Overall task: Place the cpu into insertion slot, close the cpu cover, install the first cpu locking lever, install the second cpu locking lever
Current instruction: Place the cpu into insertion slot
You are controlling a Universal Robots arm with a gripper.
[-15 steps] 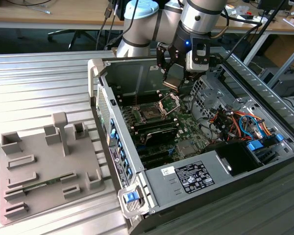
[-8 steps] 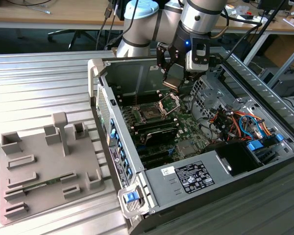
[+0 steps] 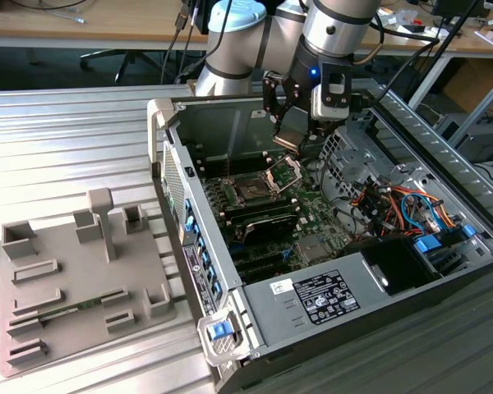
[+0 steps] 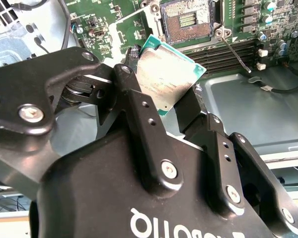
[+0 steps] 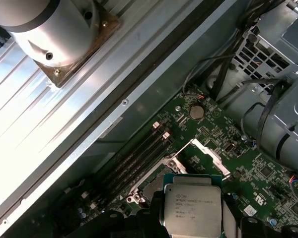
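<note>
- At the exterior view's left, on the ridged silvery metal bench [image 3: 66, 148], lies a flat grey plastic plate with little blocks on it [image 3: 74, 279].
- Just beside the plate stands a big open black and grey computer case [image 3: 193, 238], with its side off.
- Inside the case lies a green circuit board [image 3: 308, 215]. On the board sits the dark square insertion slot [image 3: 251, 190], open on top.
- The thin silvery square cpu cover [image 3: 283, 170] is tipped up at the slot's edge that is nearer the exterior view's right.
- The black two-finger gripper [image 3: 289, 123] hangs above the cover, close to the far wall of the case. Its fingers [image 4: 131, 94] are squeezed onto the small flat square cpu with the silvery top [image 4: 171, 69], one on each side.
- The cpu is up in the air, apart from the slot. It sticks out past the fingertips.
- All its sides are the same, so it has no long way. It is tilted, and in the second wrist view one corner points toward the slot [image 4: 186, 20].
- Its shiny top faces both wrist cameras [image 5: 192, 210].
- At the exterior view's right, near the case's corner, lies a bunch of orange, blue and red wires [image 3: 394, 201].
</note>
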